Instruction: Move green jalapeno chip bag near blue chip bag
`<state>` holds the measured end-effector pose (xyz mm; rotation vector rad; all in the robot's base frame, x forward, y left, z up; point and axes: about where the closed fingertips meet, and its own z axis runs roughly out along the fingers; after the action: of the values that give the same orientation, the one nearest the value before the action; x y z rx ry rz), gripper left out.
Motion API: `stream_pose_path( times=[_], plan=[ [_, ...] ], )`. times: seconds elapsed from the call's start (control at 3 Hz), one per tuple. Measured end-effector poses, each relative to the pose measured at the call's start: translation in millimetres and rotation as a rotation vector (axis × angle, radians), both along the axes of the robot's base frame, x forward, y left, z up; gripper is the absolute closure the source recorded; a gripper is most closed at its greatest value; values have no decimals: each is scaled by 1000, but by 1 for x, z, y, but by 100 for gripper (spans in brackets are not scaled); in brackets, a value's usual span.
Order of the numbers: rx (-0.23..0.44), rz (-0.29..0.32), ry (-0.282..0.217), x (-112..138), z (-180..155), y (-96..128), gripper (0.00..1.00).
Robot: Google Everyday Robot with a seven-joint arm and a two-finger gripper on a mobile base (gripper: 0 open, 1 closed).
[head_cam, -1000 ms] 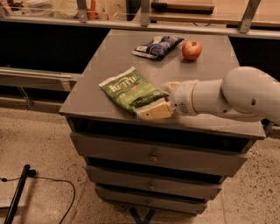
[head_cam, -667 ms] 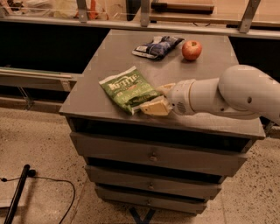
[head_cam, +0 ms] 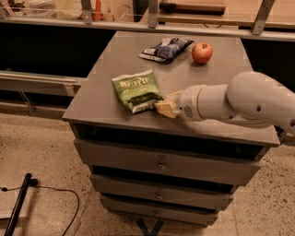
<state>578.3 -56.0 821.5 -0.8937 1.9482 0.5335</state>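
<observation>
The green jalapeno chip bag (head_cam: 137, 91) lies flat near the front left of the grey table top (head_cam: 115, 55). My gripper (head_cam: 167, 107) reaches in from the right on a thick white arm, and its cream fingers are closed on the bag's lower right corner. The blue chip bag (head_cam: 166, 48) lies at the back middle of the table, well apart from the green bag.
A red apple (head_cam: 202, 52) sits just right of the blue bag. The table is a cabinet with several drawers (head_cam: 161, 163) below. A counter edge with metal posts (head_cam: 152, 14) runs behind it. A black cable (head_cam: 55, 193) lies on the floor at left.
My gripper has closed on the green bag, bunching and turning it a little. The blue bag and the apple have not moved.
</observation>
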Motion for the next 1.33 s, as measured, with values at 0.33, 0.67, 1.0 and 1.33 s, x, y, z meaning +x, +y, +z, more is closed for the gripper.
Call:
stream_pose_path(
  times=[0.33,0.67,1.0,1.33],
  plan=[
    [-23,-113,6,16,-4,-11,100],
    [-24,-116,5,16,-4,-11,100],
    [-27,-125,4,18,-4,-12,100],
    [-27,-125,4,18,-4,-12,100]
  ],
)
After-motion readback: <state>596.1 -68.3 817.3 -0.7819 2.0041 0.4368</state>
